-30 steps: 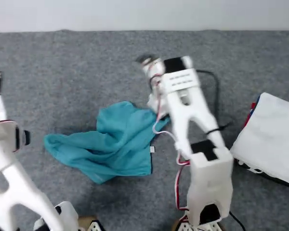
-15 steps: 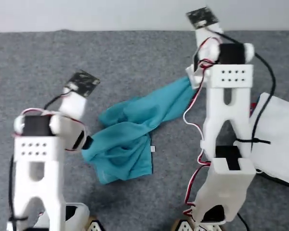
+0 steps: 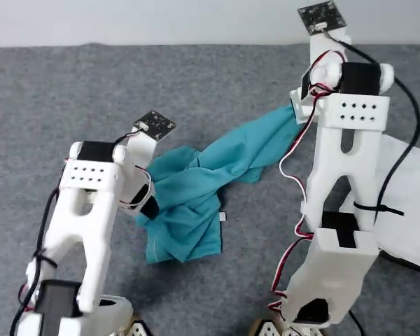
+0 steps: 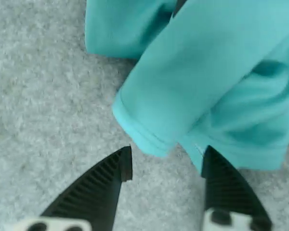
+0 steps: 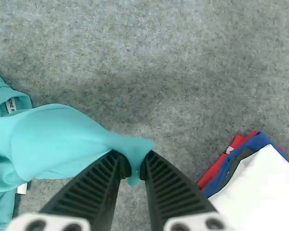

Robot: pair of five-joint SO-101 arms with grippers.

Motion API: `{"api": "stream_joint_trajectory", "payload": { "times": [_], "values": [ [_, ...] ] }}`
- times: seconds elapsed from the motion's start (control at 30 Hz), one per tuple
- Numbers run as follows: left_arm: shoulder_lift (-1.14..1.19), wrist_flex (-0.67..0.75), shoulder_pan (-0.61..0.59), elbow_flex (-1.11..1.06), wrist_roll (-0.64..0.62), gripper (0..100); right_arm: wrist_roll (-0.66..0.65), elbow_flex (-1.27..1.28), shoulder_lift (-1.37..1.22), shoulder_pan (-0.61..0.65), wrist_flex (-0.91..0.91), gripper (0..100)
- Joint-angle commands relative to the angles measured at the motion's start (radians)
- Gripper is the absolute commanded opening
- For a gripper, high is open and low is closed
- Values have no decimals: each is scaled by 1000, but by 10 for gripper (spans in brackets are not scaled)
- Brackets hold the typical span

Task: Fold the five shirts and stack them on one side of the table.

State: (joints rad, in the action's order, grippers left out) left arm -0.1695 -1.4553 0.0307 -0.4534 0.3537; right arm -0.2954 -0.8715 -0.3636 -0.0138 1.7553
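On a grey carpeted counter bounded by a pale wall at 12 o'clock, the right jaws pinch a teal shirt lying centre. The left jaws gape wide at its hem.

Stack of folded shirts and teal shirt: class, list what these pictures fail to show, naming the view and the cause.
Stack of folded shirts: shirt count unclear; the high view's right edge and the right arm cut it off, the right wrist view's corner too.
Teal shirt: crumpled, partly under the left arm in the high view; sleeves indistinguishable.
Left gripper: open by the hem; contact uncertain.
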Motion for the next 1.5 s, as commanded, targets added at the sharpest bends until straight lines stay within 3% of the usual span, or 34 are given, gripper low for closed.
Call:
{"api": "stream_joint_trajectory", "payload": {
  "times": [0.0,0.5,1.07,1.47],
  "values": [
    [25,60,12,5,-6,255,14,-40,68,10,41,10],
    [129,72,-75,-13,146,216,31,-40,67,22,41,10],
    [253,160,-68,-48,144,193,34,-40,67,24,41,10],
    [218,118,-58,-22,144,186,34,-40,64,24,41,10]
  ]
}}
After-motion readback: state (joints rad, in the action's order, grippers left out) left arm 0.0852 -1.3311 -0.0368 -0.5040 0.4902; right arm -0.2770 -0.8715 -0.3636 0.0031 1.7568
